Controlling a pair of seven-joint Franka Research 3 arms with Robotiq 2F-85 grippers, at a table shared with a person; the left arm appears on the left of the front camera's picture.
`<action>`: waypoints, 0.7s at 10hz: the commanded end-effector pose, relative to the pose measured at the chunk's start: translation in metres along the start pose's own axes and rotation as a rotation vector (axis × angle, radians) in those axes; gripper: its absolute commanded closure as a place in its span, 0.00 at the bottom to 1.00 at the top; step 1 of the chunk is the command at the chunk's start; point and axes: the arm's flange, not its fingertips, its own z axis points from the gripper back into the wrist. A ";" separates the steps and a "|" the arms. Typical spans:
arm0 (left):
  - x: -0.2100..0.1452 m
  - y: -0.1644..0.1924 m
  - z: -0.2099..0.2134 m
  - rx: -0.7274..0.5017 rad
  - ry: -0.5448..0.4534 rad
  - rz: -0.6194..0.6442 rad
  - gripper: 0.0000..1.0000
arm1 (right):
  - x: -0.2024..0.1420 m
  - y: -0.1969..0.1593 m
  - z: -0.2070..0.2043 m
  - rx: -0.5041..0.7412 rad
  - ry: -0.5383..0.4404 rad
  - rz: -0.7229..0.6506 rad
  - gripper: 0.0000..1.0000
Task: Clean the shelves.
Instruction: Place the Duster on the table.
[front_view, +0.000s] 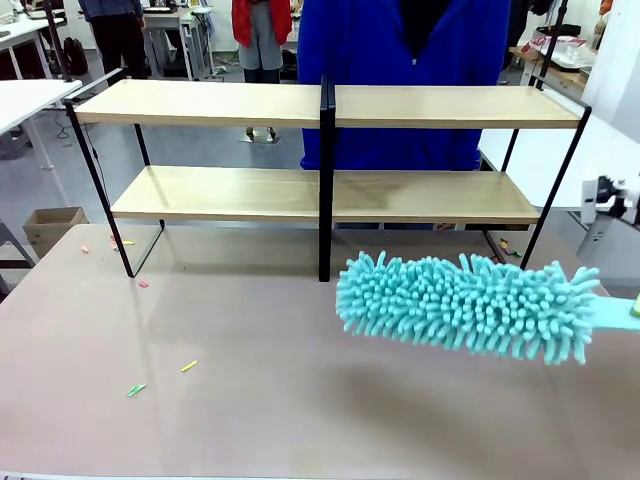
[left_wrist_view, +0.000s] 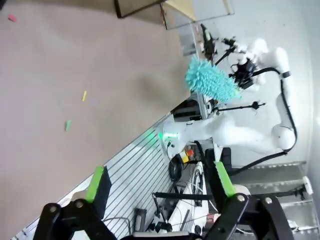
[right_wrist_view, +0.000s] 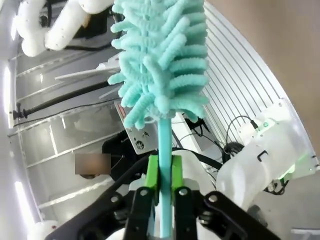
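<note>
Behind the brown table (front_view: 250, 400) stood a person in a blue top, with white tables and more people farther back. On the far part of the brown table stood the shelves (front_view: 326, 195): two long light-wood boards in a thin black frame with a black post in the middle. Both boards looked bare. They looked stiff and hard, so a soft tool could likely rub along them without harm. The frame looked thin and maybe light, so a hard push might slide it.

Just in front of the shelves, well above the table, hung a fluffy teal duster (front_view: 465, 303). It was near the lower board but not touching it. Its head looked soft and light. The best place to hold it was likely the thin handle.

The right gripper (right_wrist_view: 161, 172) was closed tight on that handle, with the green pads (right_wrist_view: 176, 170) pressed to each side. The left gripper (left_wrist_view: 159, 182) hung over the table edge with its jaws wide and nothing between them.

A few small coloured scraps (front_view: 188, 366) lay on the table, some of them close to the feet of the shelves.
</note>
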 end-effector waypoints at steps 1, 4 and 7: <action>0.023 -0.029 -0.001 -0.055 -0.113 -0.009 0.00 | 0.017 -0.041 0.011 0.032 0.116 0.047 0.88; 0.023 -0.029 -0.001 -0.055 -0.113 -0.009 0.00 | 0.043 -0.099 0.017 0.092 0.059 -0.026 0.88; 0.023 -0.029 -0.001 -0.055 -0.113 -0.009 0.00 | 0.068 -0.121 0.023 0.036 0.058 -0.143 0.88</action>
